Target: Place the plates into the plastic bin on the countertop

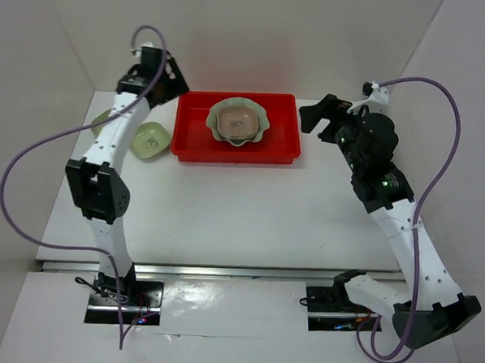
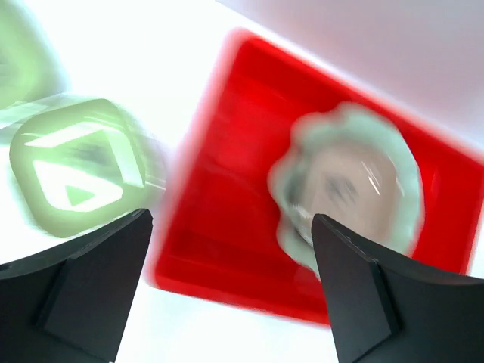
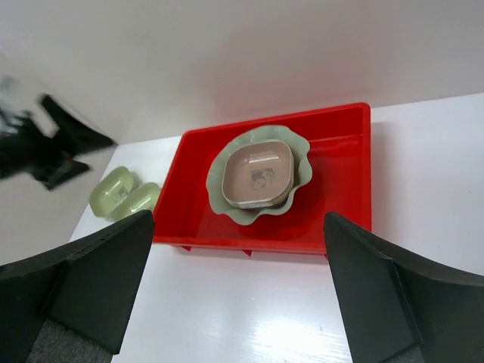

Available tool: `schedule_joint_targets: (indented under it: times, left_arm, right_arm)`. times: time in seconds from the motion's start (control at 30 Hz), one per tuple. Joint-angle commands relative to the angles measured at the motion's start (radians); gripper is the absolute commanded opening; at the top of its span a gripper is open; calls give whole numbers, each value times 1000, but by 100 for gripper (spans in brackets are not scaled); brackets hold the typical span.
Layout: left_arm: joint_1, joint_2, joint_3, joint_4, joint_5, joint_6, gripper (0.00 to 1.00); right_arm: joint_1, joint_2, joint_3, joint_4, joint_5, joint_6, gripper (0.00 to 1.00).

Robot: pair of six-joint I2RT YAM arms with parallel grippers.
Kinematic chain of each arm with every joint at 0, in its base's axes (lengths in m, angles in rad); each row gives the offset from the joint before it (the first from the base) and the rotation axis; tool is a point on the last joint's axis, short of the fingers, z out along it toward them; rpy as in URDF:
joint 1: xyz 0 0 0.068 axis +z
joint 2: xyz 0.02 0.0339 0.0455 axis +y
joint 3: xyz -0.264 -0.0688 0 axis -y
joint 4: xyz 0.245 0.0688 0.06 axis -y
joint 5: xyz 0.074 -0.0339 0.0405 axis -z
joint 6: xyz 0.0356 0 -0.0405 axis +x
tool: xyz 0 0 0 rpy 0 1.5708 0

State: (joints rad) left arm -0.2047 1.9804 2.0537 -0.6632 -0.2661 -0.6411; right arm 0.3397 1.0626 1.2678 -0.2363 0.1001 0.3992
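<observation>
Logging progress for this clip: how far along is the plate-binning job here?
Done: the scalloped green dish sits in the red bin, a tan dish nested inside. In hand: nothing; left gripper and right gripper are open. Left: two pale-green dishes on the countertop beside the bin.

A bright red rectangular plastic bin (image 1: 194, 134) lies at the back of the plain white countertop (image 1: 249, 206). Inside it sits a large pale-green scalloped-rim dish (image 1: 266, 122), and a pinkish-tan rounded-square shallow dish (image 1: 236, 124) rests in the middle of that. Just left of the bin a small pale-green rounded-square dish (image 1: 149, 140) lies on the counter, with a second small pale-green dish (image 1: 101, 124) beyond it, partly hidden by the left arm. The left gripper (image 1: 173, 82) hangs above the bin's rear left corner; its jaws cannot be made out here. The right gripper (image 1: 311, 118) is poised just off the bin's right end, fingers spread and empty.
</observation>
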Motion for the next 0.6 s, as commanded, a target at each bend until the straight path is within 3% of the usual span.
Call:
schedule_joint_targets:
  times: [0.0,0.1,0.23,0.57]
  left_arm:
    - [180,-18,-50,-114,-26,-113,100]
    - [316,18,-127,-137,59,-150,97]
    - [381,57,-171,-171,85,-184,97]
    - [415,95,-322,-10,154,-183,95]
  right_arm:
    - [5,-3,-41,43,-31,-5,100]
    - [5,-3,-51,63,-57,6,100]
    - [5,8,-51,72,-69,6,100]
    - [5,17,-61,72,-89,-13,100]
